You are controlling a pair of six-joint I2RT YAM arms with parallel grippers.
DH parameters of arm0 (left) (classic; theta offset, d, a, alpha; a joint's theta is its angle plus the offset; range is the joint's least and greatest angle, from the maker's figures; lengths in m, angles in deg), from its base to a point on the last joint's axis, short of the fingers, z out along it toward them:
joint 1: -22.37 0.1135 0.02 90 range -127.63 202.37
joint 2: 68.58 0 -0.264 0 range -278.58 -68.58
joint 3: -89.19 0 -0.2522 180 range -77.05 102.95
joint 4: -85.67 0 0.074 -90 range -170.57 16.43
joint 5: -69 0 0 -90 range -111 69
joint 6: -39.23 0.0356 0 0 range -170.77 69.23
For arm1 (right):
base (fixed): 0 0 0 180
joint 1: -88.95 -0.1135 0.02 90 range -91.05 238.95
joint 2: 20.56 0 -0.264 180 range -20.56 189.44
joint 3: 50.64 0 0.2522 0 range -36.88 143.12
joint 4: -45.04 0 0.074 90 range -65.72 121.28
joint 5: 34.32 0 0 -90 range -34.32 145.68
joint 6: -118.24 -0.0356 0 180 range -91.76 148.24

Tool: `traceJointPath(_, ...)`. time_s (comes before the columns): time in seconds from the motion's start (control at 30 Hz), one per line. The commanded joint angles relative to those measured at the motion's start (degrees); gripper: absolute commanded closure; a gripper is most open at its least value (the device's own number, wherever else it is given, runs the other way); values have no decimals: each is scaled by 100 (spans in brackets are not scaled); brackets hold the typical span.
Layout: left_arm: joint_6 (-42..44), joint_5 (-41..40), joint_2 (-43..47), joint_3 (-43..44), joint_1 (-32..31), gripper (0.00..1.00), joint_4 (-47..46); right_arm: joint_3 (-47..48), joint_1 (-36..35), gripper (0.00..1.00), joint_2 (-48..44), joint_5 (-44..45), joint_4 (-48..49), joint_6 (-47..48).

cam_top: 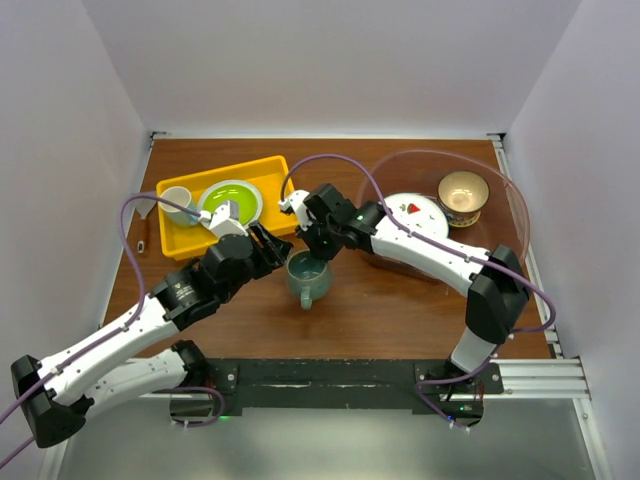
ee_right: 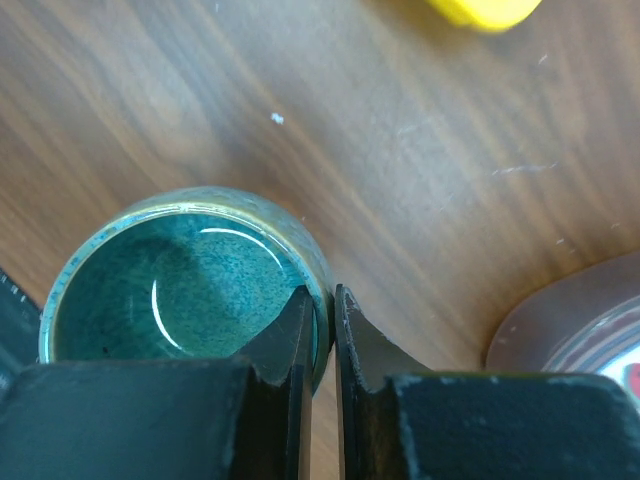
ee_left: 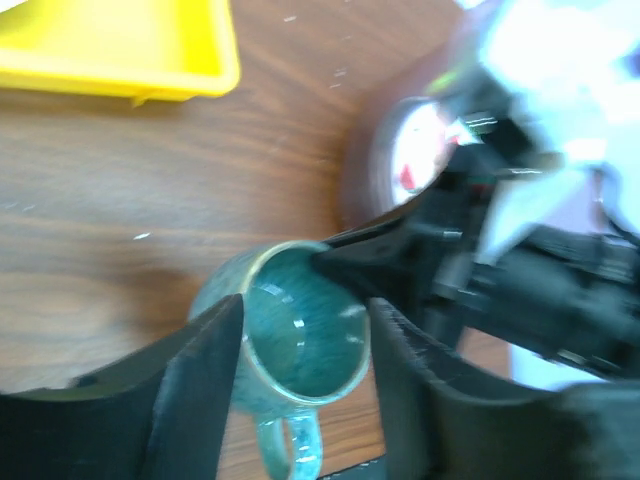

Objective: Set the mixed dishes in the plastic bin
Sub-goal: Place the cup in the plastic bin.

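Note:
The grey-green mug point(cam_top: 308, 278) is held up off the wooden table, handle toward the near edge. My right gripper point(cam_top: 318, 252) is shut on its rim, one finger inside and one outside, as the right wrist view point(ee_right: 325, 320) shows on the mug point(ee_right: 190, 290). My left gripper point(cam_top: 268, 246) is open; in its wrist view point(ee_left: 305, 370) its fingers flank the mug point(ee_left: 300, 345), and contact cannot be told. The plastic bin point(cam_top: 515, 215) at the right holds the white plate with red marks point(cam_top: 415, 213) and the tan bowl point(cam_top: 462, 195). The mint-green tray and the blue-patterned plate are out of view.
A shallow yellow tray point(cam_top: 262, 168) at the back left holds a round green dish point(cam_top: 232, 200) and a white cup point(cam_top: 176, 207). A small brown object point(cam_top: 143, 235) lies at the table's left edge. The bin's rim point(ee_right: 570, 320) is close to the right of the mug.

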Motion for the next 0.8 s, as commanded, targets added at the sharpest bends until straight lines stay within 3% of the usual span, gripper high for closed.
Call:
traceJointPath(0.0,457,233,205,-157,-25,35,-693,36,184,100,-461,-899,348,-115)
traceJointPath(0.13,870,488,390,-289,-25,22,-1044,-43,325,100,-637,-1101,384,-123)
traceJointPath(0.47,2372,981,891,-219,-16,3,-1432,-201,765,100,-1085,-1840,384,-36)
traceJointPath(0.77,3437,788,1155,317,-16,0,-1063,-237,1099,100,-1393,-2359,235,245)
